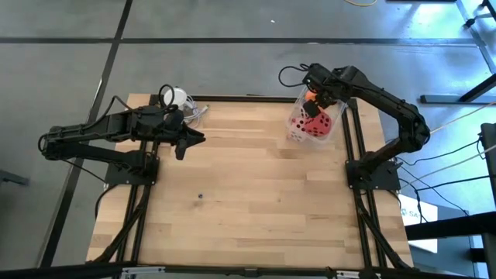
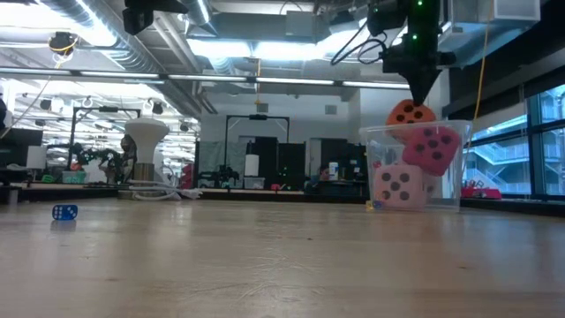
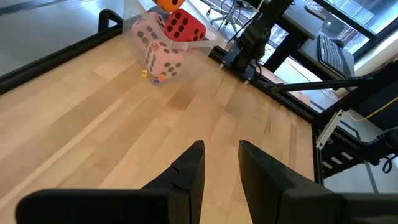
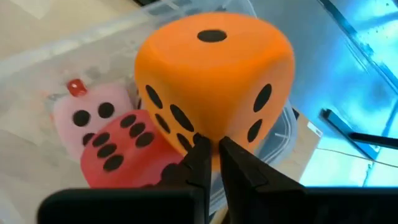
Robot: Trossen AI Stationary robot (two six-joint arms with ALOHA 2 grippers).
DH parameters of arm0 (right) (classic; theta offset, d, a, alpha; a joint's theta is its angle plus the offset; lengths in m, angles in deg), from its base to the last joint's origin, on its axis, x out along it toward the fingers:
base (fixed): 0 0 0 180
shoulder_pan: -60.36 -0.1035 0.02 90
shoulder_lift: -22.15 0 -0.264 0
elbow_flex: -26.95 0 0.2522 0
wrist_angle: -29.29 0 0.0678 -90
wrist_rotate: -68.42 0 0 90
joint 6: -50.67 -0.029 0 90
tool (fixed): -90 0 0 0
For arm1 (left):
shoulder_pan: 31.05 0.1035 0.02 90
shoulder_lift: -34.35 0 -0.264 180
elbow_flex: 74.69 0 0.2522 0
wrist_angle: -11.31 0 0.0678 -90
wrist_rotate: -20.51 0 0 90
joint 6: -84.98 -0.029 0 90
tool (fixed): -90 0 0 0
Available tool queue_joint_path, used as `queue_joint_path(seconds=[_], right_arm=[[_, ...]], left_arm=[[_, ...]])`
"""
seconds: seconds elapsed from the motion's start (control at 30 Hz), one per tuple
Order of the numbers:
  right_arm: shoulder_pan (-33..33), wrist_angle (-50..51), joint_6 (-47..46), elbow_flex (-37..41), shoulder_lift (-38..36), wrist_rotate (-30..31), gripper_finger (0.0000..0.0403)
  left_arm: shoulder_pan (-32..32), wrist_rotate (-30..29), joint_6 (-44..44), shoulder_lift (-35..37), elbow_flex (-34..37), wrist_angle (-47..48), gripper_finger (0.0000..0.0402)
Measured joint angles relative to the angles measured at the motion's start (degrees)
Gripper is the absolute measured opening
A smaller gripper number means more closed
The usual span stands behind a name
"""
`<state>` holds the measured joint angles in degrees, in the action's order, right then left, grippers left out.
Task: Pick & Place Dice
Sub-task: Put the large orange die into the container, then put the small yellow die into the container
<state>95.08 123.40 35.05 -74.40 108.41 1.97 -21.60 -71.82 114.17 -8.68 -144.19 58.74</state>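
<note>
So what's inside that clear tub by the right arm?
The clear tub holds a red die, a pale pink die, and an orange die on top. Some small dice are visible too.

The orange die (image 3: 169,4) is cut off by the left wrist view's edge.

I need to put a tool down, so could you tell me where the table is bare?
The wooden table is bare between both arm bases, except a small blue die. It is crowded at the clear bin under the right gripper.
</note>
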Motion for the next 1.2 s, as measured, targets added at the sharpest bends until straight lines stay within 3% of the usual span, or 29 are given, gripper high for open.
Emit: queue_joint_path(seconds=[0.17,0.43,0.97,1.1,1.2], right_arm=[[0.0,0.1,1.1,0.4,0.0,3.2,0.0037],[-0.1,-0.2,3.0,0.4,0.0,-0.9,0.0047],[-0.2,-2.7,3.2,0.4,0.0,-4.1,0.0209],[-1.6,-2.7,1.1,0.4,0.0,-7.1,0.0211],[-3.7,-2.7,0.1,0.4,0.0,-6.3,0.0188]], left_arm=[[0.0,0.1,0.2,0.0,0.0,0.0,0.009],[0.0,0.1,1.3,0.0,0.0,0.0,0.009],[0.0,0.6,1.6,0.0,0.0,0.0,0.009],[0.0,0.6,1.5,0.0,0.0,0.0,0.009],[0.0,0.6,1.5,0.0,0.0,0.0,0.009]])
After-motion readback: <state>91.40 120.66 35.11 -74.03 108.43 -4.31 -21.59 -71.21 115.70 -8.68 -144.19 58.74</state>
